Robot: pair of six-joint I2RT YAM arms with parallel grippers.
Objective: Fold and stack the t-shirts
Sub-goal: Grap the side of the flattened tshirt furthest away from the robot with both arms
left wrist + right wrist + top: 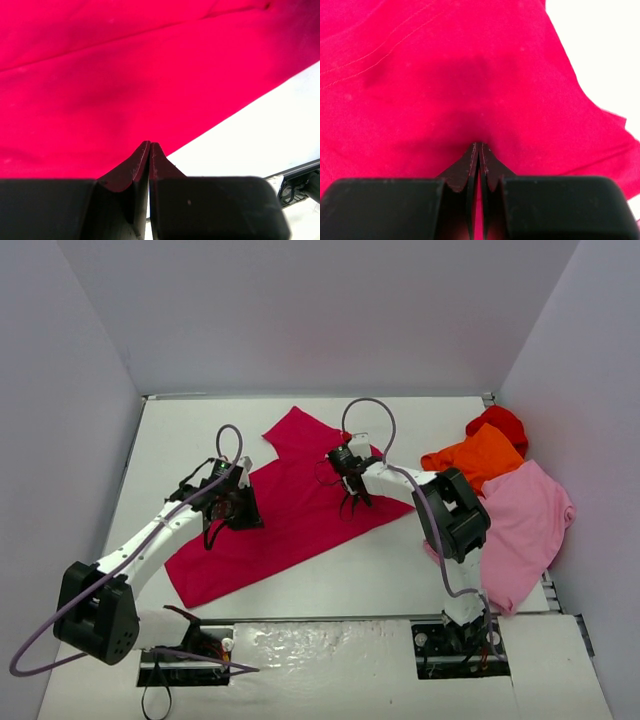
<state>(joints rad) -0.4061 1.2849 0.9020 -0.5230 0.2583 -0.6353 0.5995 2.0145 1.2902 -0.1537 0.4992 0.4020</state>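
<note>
The crimson-magenta t-shirt (290,515) lies spread flat across the middle of the white table (360,565), one sleeve pointing to the back. My left gripper (240,516) is shut at its left edge; in the left wrist view the tips (150,145) meet right on the hem of the cloth (125,75). My right gripper (352,502) is shut on the shirt's right part. In the right wrist view its tips (480,145) pinch into the fabric (445,75), which dimples around them.
An orange t-shirt (480,455), a red one (500,423) and a light pink one (525,525) lie heaped at the right side, the pink reaching the front edge. Grey walls close in the table on three sides.
</note>
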